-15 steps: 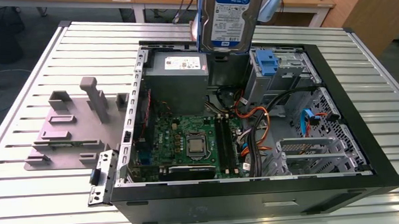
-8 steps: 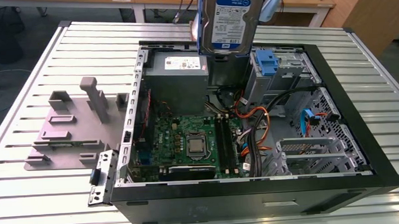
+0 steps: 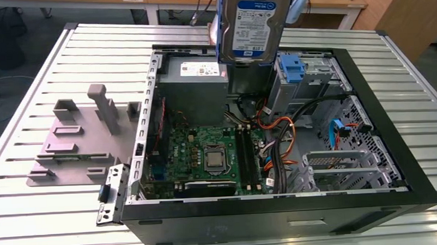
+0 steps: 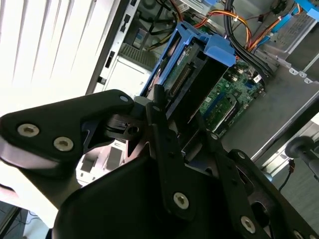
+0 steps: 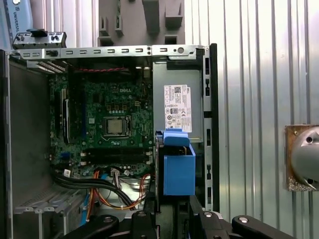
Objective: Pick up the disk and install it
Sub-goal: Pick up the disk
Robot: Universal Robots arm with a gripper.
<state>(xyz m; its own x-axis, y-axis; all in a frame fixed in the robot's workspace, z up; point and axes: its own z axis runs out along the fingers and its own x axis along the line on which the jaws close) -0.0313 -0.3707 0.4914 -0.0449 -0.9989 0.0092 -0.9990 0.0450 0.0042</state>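
Note:
The disk (image 3: 253,23), a silver hard drive with a blue-and-white label in a blue plastic carrier, hangs upright above the far side of the open computer case (image 3: 265,221). It is beside the grey power supply (image 3: 195,82) and next to the drive bay. In the second wrist view my gripper (image 4: 172,132) has its black fingers (image 4: 162,119) closed on the disk (image 4: 192,74), whose connector edge faces the camera. In the first wrist view my gripper (image 5: 172,216) holds the blue carrier of the disk (image 5: 178,172) over the case, beside the power supply (image 5: 179,107).
The case lies open on a slatted metal table (image 3: 32,216). Inside are the green motherboard (image 3: 205,155), orange and black cables (image 3: 277,137) and a drive bay with a blue bracket (image 3: 292,70). A grey fixture (image 3: 84,141) with upright posts stands at the exterior view's left.

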